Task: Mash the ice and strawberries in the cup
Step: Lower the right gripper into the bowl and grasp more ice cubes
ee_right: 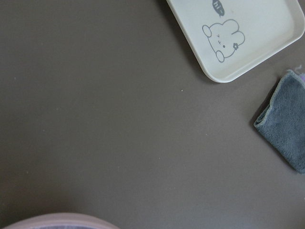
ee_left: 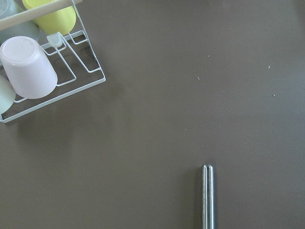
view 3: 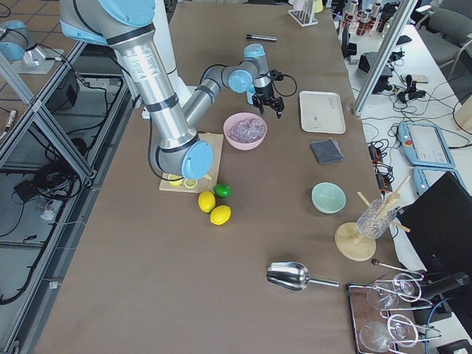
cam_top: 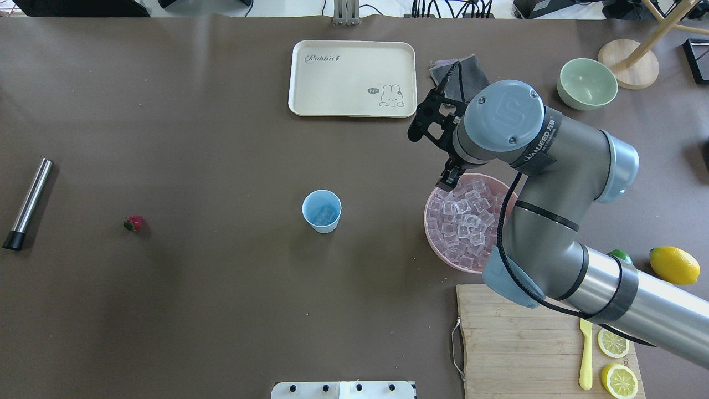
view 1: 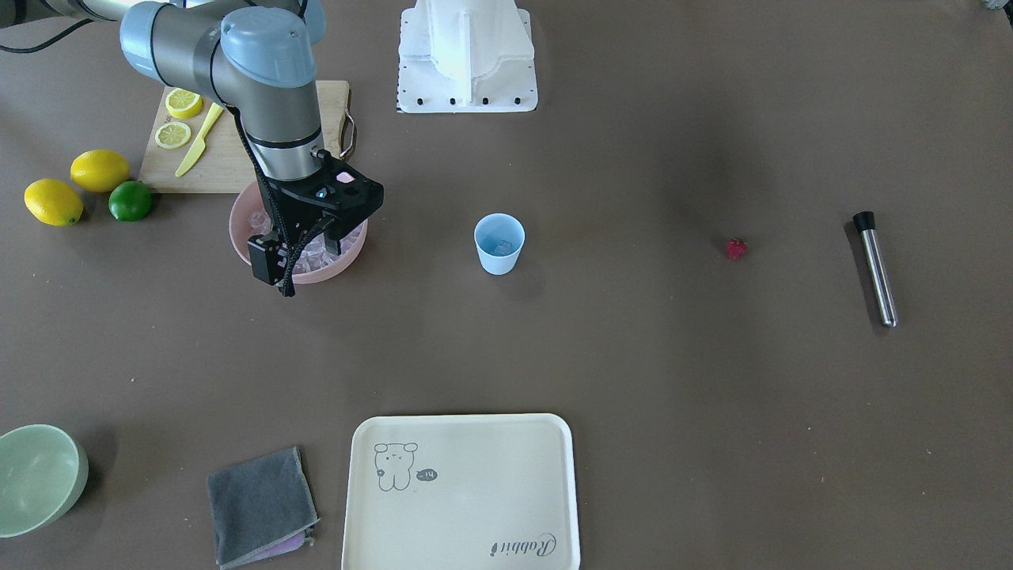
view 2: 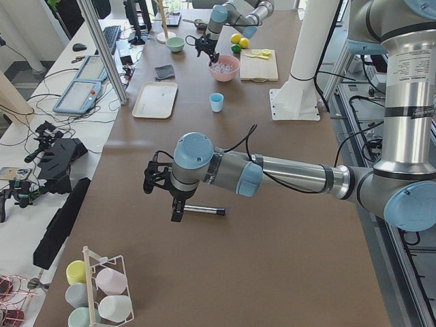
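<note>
Over the far rim of the pink bowl [cam_top: 428,224] hangs the right gripper [cam_top: 448,178], above the heaped ice [cam_top: 462,221] — its jaws are parted wide and hold no cube. The cubes look hard, light and probably slippery; a pinch across two flat opposite faces should hold best. They lie jumbled, with no long axis to speak of. The cup [cam_top: 322,211] stands upright mid-table, mouth up, axis vertical, at least one cube inside. The strawberry [cam_top: 133,223] lies well apart, near the muddler [cam_top: 27,204] — soft, easily bruised. The left gripper [view 2: 176,212] hovers over that muddler; its jaws are wide open.
</note>
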You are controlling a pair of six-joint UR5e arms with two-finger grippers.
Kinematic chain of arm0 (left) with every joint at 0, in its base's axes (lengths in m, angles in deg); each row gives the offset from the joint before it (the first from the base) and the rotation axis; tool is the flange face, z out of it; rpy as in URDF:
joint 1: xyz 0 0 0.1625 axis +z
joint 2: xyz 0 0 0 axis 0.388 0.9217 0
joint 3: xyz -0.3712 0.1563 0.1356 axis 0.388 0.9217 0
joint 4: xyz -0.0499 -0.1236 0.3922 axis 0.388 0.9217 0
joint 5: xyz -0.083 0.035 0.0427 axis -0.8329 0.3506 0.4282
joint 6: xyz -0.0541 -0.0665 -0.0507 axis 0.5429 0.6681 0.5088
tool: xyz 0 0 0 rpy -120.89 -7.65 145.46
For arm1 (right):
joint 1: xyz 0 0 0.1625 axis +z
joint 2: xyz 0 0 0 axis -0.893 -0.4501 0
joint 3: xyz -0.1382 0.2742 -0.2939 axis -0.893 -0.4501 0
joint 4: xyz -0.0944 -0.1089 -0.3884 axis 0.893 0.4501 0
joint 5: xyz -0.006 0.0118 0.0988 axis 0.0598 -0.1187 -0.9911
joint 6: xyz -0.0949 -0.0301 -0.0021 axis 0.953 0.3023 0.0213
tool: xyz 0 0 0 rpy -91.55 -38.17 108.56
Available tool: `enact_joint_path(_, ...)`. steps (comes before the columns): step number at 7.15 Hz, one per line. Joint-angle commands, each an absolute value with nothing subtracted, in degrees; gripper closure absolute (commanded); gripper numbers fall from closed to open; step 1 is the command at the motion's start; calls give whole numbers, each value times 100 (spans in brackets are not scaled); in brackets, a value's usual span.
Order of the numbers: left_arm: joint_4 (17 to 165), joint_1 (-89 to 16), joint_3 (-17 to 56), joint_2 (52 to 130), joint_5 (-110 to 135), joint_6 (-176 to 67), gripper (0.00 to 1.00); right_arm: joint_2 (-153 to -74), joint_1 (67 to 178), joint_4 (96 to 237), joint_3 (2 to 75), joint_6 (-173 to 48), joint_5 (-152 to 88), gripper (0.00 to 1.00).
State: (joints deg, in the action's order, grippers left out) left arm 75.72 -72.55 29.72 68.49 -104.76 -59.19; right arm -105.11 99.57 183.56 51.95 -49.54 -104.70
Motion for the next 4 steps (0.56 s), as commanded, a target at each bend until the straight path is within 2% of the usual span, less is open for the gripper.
enact_joint_path(1,7566,-7262,3079,6831,-10469,-5905,2,-10729,9859,18444,5338,-4897,-10477,6)
enact_joint_path(4,7566,-7271,3115,6831,-10442,-5913,2,-10633,9526,18611,5436,-5352,-10758,7)
